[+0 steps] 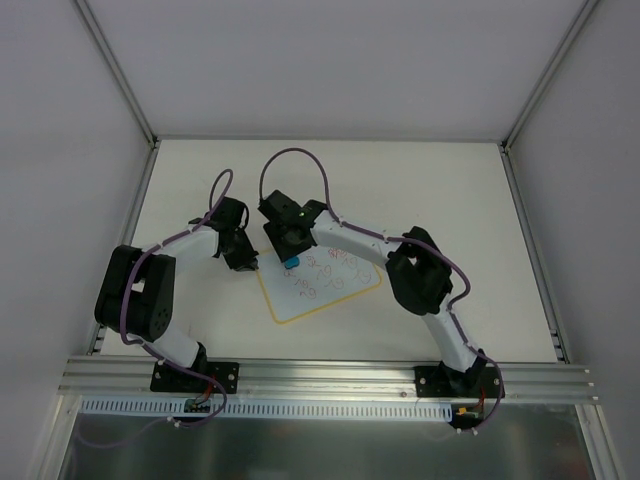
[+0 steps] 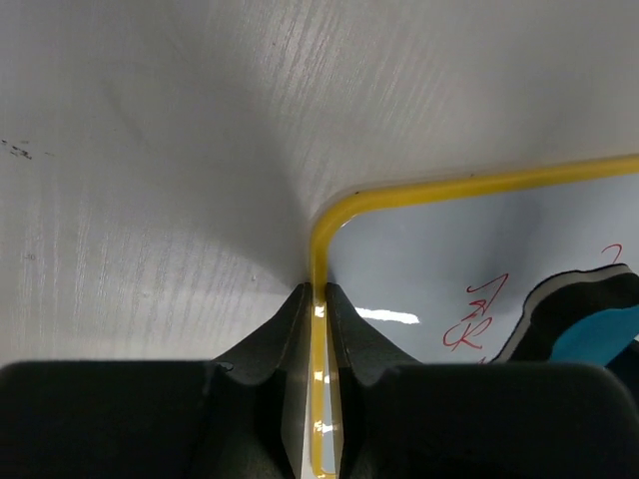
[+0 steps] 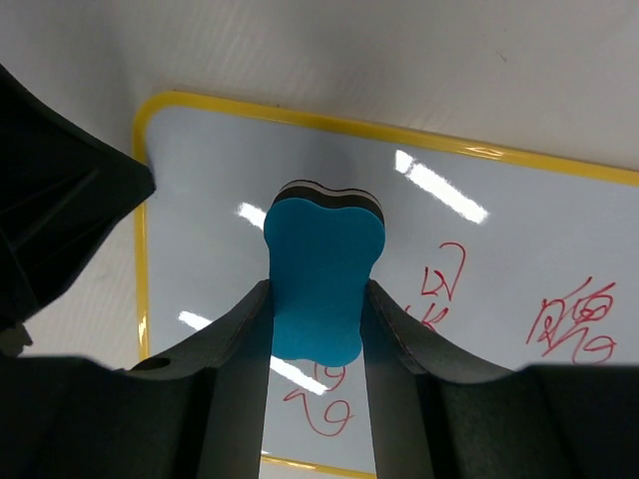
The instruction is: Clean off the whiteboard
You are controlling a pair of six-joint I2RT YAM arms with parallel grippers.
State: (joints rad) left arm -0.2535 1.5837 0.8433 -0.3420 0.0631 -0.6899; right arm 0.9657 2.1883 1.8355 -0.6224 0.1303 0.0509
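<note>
Left pincer (image 2: pixel 319 291) clamps the rim of the whiteboard (image 2: pixel 419 259) lying mid-way on the desk (image 1: pixel 420 180), right pincer (image 3: pixel 318 299) grips the blue eraser (image 3: pixel 321 239) over it; wiping seems about to start, calling for pressed sweeps across the red scribbles (image 3: pixel 569 324).

The right gripper (image 3: pixel 319 294) clamped the blue eraser (image 3: pixel 321 249) over the yellow-rimmed whiteboard (image 3: pixel 210 170), red scribbles (image 3: pixel 571 324) nearby, on the pale desk (image 3: pixel 399 60).

White tabletop (image 1: pixel 430 190), plain white walls (image 1: pixel 330 60), aluminium rail (image 1: pixel 330 378) along near edge, even light.
</note>
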